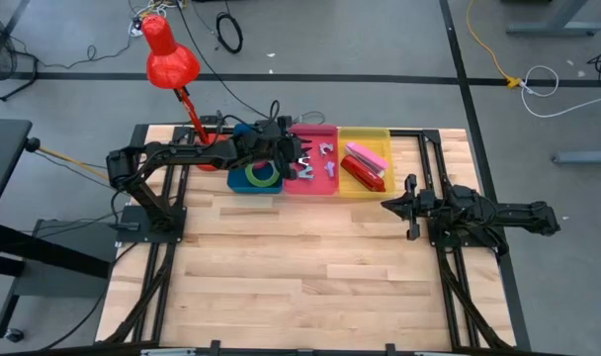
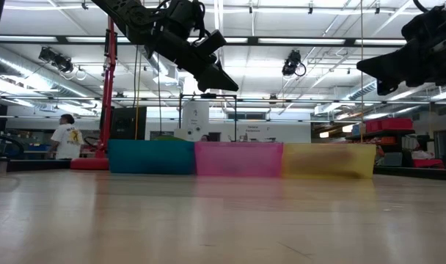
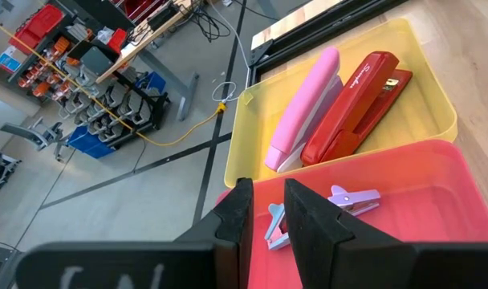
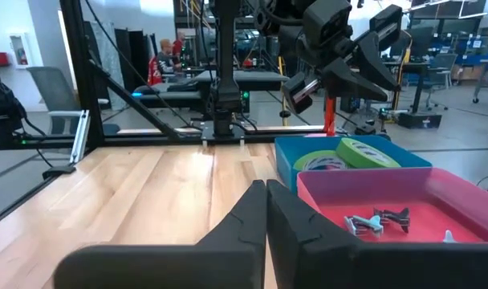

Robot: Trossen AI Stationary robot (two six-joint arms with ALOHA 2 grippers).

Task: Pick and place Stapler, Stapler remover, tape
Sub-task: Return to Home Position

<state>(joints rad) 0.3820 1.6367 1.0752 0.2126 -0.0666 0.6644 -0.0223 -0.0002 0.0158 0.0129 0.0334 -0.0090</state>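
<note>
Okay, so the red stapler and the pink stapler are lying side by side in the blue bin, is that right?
No, the bin is wrong. The red stapler and the pink stapler lie side by side in the yellow bin, as the left wrist view shows. In the high view the blue bin holds green tape instead.

Bright even overhead light; faint shadows; low-view yellow bin (image 2: 329, 160) blurred.
</note>
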